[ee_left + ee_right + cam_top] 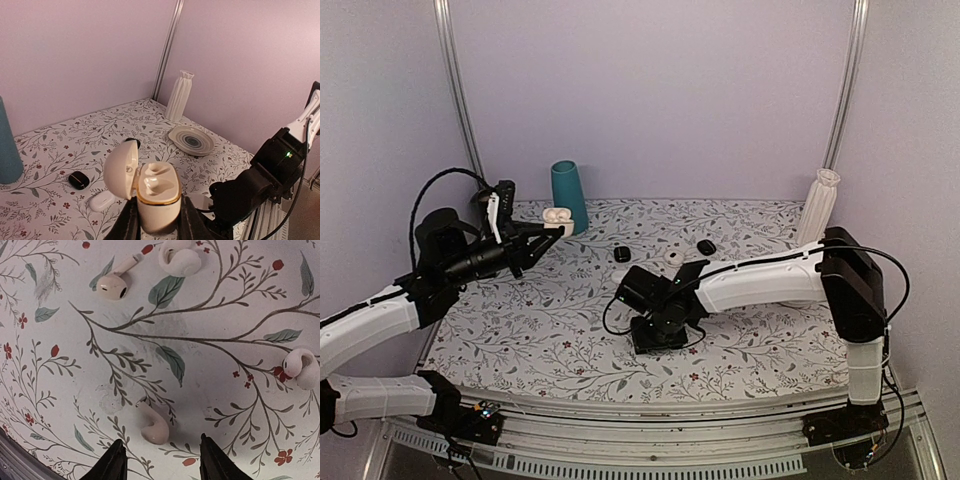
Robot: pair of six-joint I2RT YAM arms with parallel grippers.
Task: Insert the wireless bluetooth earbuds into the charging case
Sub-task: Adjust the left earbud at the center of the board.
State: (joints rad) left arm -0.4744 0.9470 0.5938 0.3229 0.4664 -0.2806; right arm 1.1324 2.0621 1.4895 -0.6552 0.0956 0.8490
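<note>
My left gripper [157, 222] is shut on the charging case [159, 197], a glossy white case with a gold rim. It is held upright above the table with its lid [119, 167] swung open to the left, and two hollows show in its top. From above, the case [557, 214] hangs at the back left, beside the teal cup. My right gripper [161, 456] stands open, low over the flowered cloth. One white earbud [154, 425] lies just ahead of the gap between its fingertips. Several more white earbuds lie farther off, among them one [114, 285] at top left and one [300, 367] at right.
A teal cup [569, 195] stands at the back left and a white ribbed vase [818, 205] at the back right. Two small black cases [622, 254] [706, 246] and a white round piece [673, 257] lie mid-table. A striped plate [191, 140] and a small white case [101, 201] rest on the cloth.
</note>
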